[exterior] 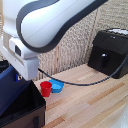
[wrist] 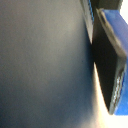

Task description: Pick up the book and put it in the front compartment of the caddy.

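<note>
The book, dark navy, is held upright at the exterior view's left edge, just above the black fabric caddy. It hangs over the caddy's open top. My gripper sits under the white hand, pressed against the book, with only a dark fingertip showing. In the wrist view a dark navy surface fills nearly everything at very close range. One finger, blue with a black pad, can be made out at the right there.
A red cup and a round blue bowl stand on the wooden table just beyond the caddy. A black boxy appliance stands at the exterior view's right. The arm's cable hangs across the middle.
</note>
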